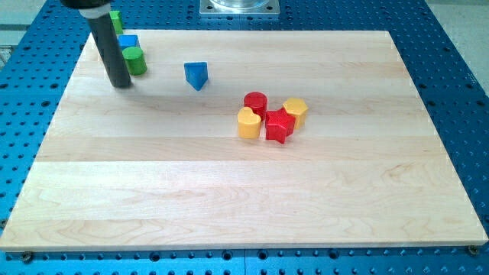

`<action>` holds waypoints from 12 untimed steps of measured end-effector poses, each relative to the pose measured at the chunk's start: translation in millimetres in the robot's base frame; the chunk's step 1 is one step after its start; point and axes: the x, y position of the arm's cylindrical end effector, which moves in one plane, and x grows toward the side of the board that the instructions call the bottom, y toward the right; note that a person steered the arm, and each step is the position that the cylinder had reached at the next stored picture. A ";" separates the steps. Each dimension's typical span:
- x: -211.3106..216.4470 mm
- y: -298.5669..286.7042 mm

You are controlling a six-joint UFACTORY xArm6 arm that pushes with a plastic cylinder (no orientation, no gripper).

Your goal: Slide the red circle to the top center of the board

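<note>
One camera view only, so nothing shared with a second view. Set in front of the wooden board [229,191] and above it, looking down at a slant toward the far edge. Near edge along the view's bottom, wider than the far edge at the view's top. Whole board inside the frame, with blue perforated table [458,84] showing on all sides. Far enough back to take in everything, close enough to tell block shapes. Metal base plate [239,8] cut off at top centre. Mount itself unseen.
</note>
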 end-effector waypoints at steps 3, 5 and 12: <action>92.3 223.2; -8.6 238.9; -81.6 98.7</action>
